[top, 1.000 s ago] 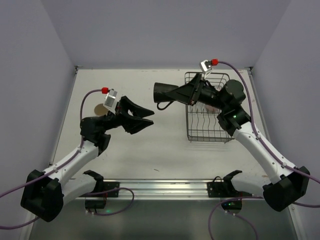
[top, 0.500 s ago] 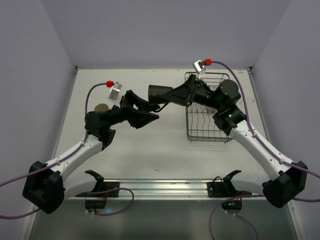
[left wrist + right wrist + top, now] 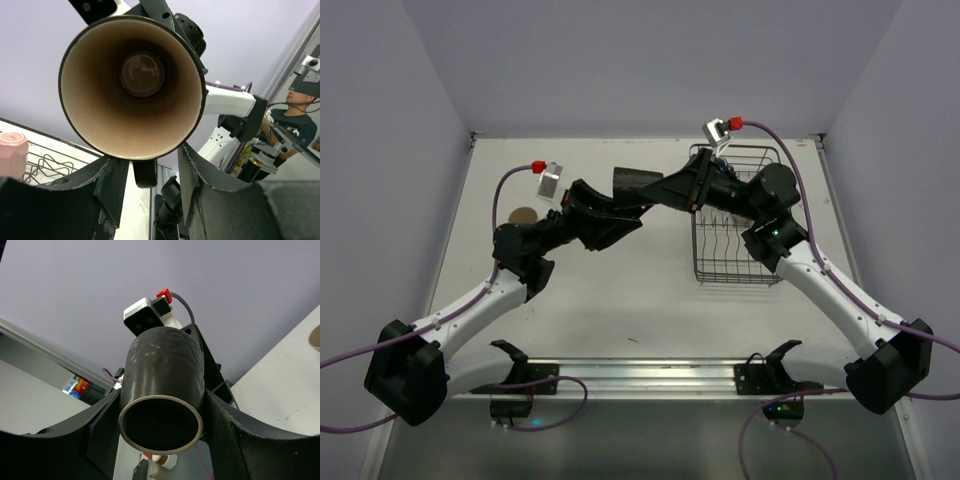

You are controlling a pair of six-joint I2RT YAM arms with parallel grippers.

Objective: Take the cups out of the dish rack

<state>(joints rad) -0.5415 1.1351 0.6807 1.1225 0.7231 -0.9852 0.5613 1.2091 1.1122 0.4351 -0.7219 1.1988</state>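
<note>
Far out to the left of the dish rack (image 3: 698,240), a cream-beige cup (image 3: 523,214) stands mouth-up on the white table (image 3: 620,300), close to the table's left edge and well apart from everything else.

My left gripper (image 3: 151,157) hangs in the air between that cup and the rack. It reaches toward the rack with its jaws partly open and nothing clamped in them.

The dark brown mug (image 3: 132,85) lies on its side in mid-air, just left of the rack's far left corner, with its open mouth turned straight into my left wrist camera. Its rim sits just above the gap between my left fingers (image 3: 100,192), and its handle (image 3: 145,175) hangs down into that gap. Whether either finger touches the mug I cannot tell.

My right gripper (image 3: 162,407) has hold of the mug from the rack side. My right fingers (image 3: 235,440) are closed against its wall on either flank near the base, and the base faces my right wrist camera.

Below the mug, bare tabletop runs from the rack's left wall across to the cream-beige cup, and more lies between the rack's near end and the table's near edge.

The rack itself stands in the table's far right corner, close to the far edge and the right edge. My right arm (image 3: 820,270) crosses above it. A pale pink cup (image 3: 12,152) sits in the rack, but I cannot tell in which part of it.
</note>
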